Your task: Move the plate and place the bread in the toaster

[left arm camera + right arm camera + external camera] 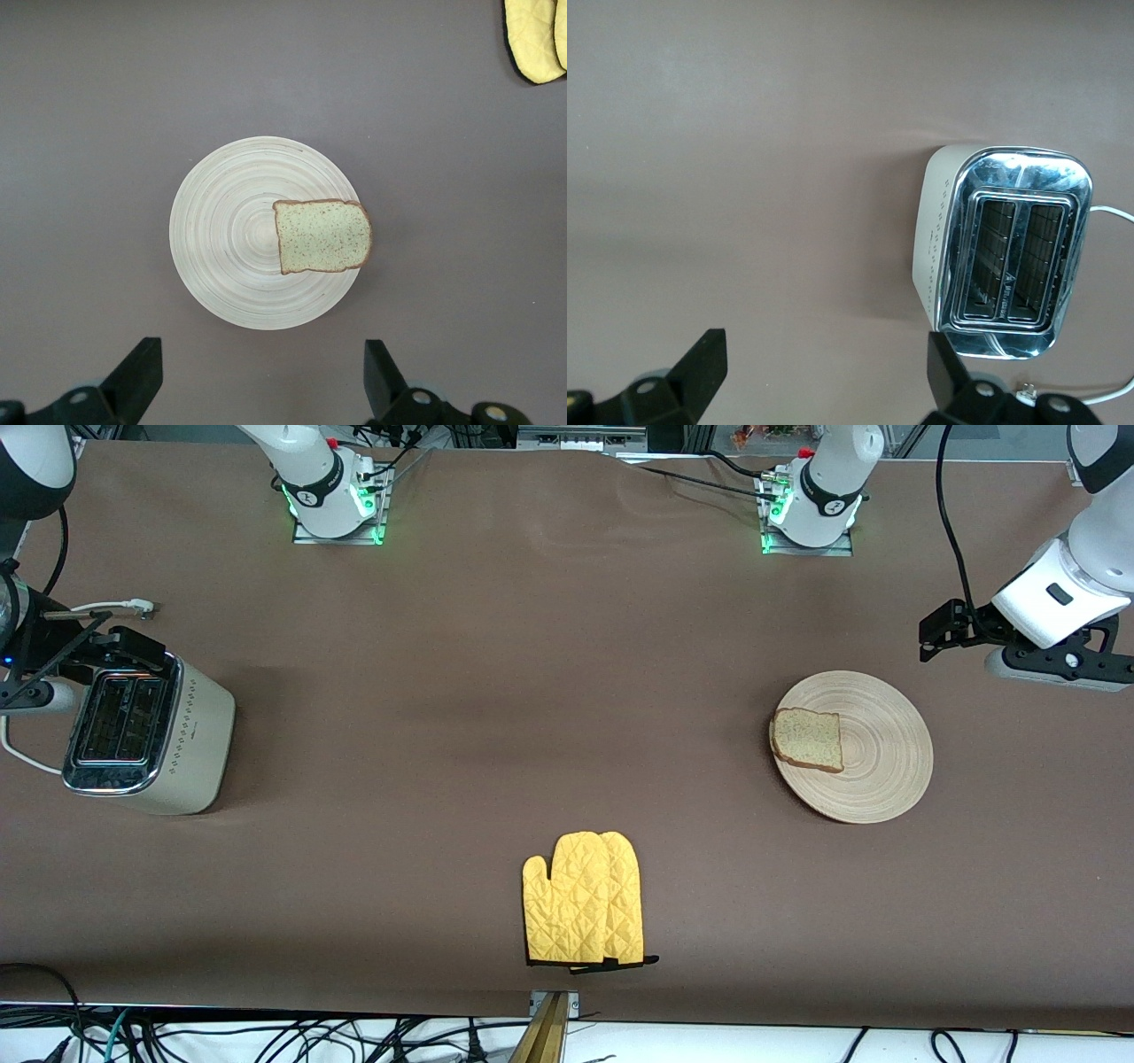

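The right gripper (pixel 819 376) hangs above the right arm's end of the table, over the bare brown cloth beside the toaster, its black fingers spread wide and holding nothing. Under it stands the cream-beige two-slot toaster with the shiny chrome top (pixel 146 731), upright, both slots empty, a white cord (pixel 111 608) trailing from it.

Toward the middle of the table, nearer the front camera, lie two quilted yellow oven mitts (pixel 585 899), one overlapping the other.

At the left arm's end rests the round, pale wooden plate with ring grooves (pixel 873 766). On it lies the roughly square slice of speckled light-brown bread with a darker crust (pixel 808 739), flat, on the side of the plate toward the toaster, its crust reaching just past the rim.

The left gripper (pixel 261 385) hovers over the table just beside the plate, jaws released and empty, touching neither plate nor bread.

By the look of it nothing is done yet: the plate seems unmoved, the bread untouched, and toaster and bread are well apart. Both steps remain.
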You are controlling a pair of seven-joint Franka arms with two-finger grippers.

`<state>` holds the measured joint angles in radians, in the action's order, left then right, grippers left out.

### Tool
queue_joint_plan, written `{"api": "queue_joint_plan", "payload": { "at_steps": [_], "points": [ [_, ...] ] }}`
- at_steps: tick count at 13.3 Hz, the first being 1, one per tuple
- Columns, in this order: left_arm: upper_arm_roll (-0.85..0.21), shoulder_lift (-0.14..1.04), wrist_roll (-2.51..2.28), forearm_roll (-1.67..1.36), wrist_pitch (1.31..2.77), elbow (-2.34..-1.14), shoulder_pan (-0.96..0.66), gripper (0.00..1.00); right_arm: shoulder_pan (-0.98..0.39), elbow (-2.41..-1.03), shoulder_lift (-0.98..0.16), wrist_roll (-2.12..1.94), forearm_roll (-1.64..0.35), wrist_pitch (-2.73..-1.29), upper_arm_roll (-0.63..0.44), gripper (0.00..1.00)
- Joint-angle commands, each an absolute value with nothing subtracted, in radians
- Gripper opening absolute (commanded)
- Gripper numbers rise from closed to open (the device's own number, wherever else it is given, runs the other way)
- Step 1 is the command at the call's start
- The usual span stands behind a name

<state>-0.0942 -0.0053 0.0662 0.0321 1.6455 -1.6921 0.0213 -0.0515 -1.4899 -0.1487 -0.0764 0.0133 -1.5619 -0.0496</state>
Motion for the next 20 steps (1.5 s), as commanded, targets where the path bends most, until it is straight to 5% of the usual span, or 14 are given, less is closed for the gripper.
{"api": "queue_joint_plan", "payload": {
  "at_steps": [1,12,16,20],
  "points": [
    [-0.098,0.000,0.057,0.061,1.631,-1.675,0.018,1.00,-0.044,-1.499,-0.140,-0.064,0.025,-1.558,-0.040,1.00],
    [-0.087,0.052,0.095,-0.028,1.631,-1.672,0.053,1.00,-0.043,-1.497,-0.140,-0.066,0.025,-1.563,-0.040,1.00],
    [-0.087,0.185,0.289,-0.315,1.597,-1.672,0.282,1.00,-0.043,-1.499,-0.140,-0.066,0.025,-1.563,-0.040,1.00],
    [-0.089,0.447,0.758,-0.532,1.595,-1.622,0.507,1.00,-0.044,-1.497,-0.140,-0.066,0.025,-1.565,-0.040,1.00]
  ]
}}
